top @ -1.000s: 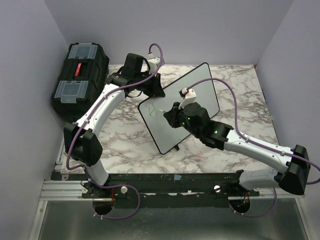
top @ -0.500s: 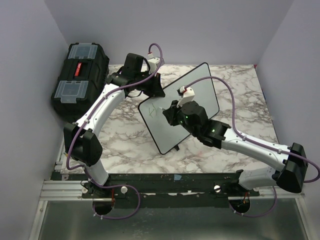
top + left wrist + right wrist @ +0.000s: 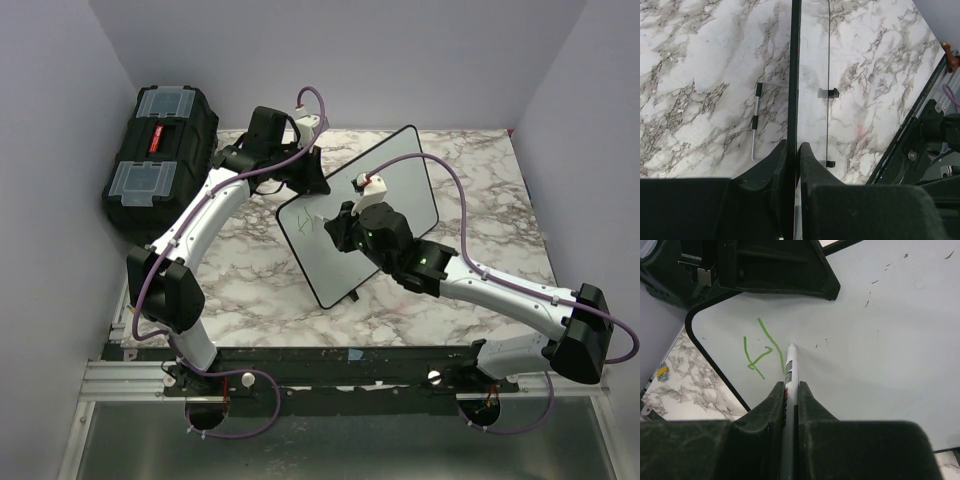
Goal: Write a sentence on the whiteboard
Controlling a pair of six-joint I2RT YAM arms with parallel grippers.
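Two grippers are closed: the left gripper (image 3: 793,150) pinches the whiteboard (image 3: 330,275) by its edge, the right gripper (image 3: 790,390) grips a marker (image 3: 791,360), tip on the board beside green strokes (image 3: 760,347).

whiteboard (image 3: 318,262): white (black edge) | sentence (image 3: 760,357): green | table (image 3: 480,170): grey-veined marble | toolbox (image 3: 195,130): black

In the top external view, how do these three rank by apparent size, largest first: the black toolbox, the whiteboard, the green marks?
1. whiteboard, largest
2. black toolbox, somewhat smaller
3. green marks, by far the smallest
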